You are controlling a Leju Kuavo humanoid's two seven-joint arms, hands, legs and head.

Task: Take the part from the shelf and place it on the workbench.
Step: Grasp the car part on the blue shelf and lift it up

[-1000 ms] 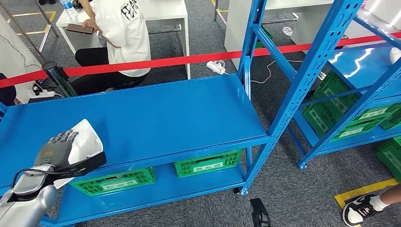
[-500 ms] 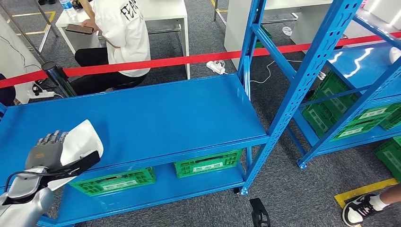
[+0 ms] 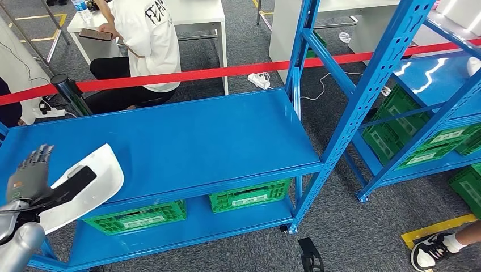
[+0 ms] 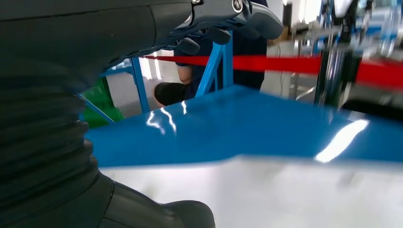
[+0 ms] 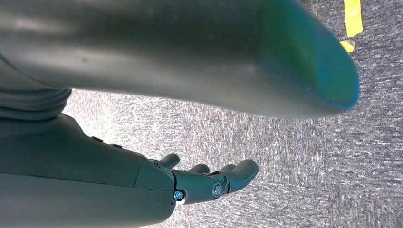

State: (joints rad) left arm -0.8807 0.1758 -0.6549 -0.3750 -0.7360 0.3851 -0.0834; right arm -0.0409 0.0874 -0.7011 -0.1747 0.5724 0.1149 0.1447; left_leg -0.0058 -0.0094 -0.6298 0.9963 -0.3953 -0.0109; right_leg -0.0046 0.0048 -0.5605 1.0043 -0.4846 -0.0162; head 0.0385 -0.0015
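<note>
Blue workbench [image 3: 187, 141] (part [image 3: 85, 187] underhand)

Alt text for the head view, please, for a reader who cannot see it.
The robot's left hand, fingers spread, with a white part lying at the front left edge of a blue workbench. Green crates sit underneath; beyond a red barrier tape, a person sits at a white desk.

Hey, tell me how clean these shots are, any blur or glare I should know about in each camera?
Head view: sharp overall, with bright streaks of glare on the right-hand shelf. Left wrist view: the white part is soft and out of focus, the red barrier tape is smeared, and light reflections streak the blue workbench top. Right wrist view: a big dark blurred shape fills the near foreground; the right hand and carpet look reasonably sharp.
</note>
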